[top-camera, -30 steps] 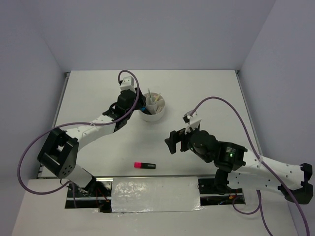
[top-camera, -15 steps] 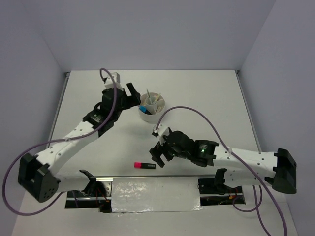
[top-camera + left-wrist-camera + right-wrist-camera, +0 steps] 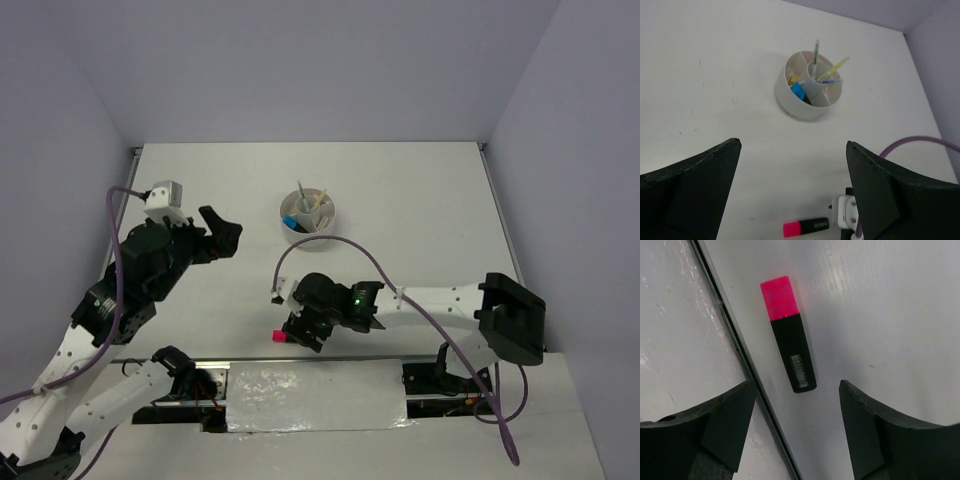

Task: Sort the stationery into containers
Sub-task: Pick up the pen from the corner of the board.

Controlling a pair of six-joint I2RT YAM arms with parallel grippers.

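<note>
The white divided cup (image 3: 308,215) stands at the table's middle back, with a blue highlighter (image 3: 799,92), thin pens (image 3: 816,52) and a yellow stick (image 3: 835,67) standing in it. A pink-and-black highlighter (image 3: 787,332) lies flat near the table's front edge. Only its pink end (image 3: 281,336) shows from above. My right gripper (image 3: 797,385) hangs right over it, open, with the black end lying at the gap between the fingertips, touching neither. My left gripper (image 3: 222,238) is open and holds nothing, left of the cup and well short of it. From the left wrist view the cup (image 3: 809,87) lies ahead.
The table's front edge (image 3: 740,355) runs close beside the highlighter, with a foil-covered strip (image 3: 315,395) beyond it. The right arm's purple cable (image 3: 330,245) arcs over the table between cup and highlighter. Grey walls close in the table's back and sides.
The left arm drew back from the cup toward the left, its jaws opening wide. The right arm swung left and down to the pink highlighter, and its jaws narrowed a little.
</note>
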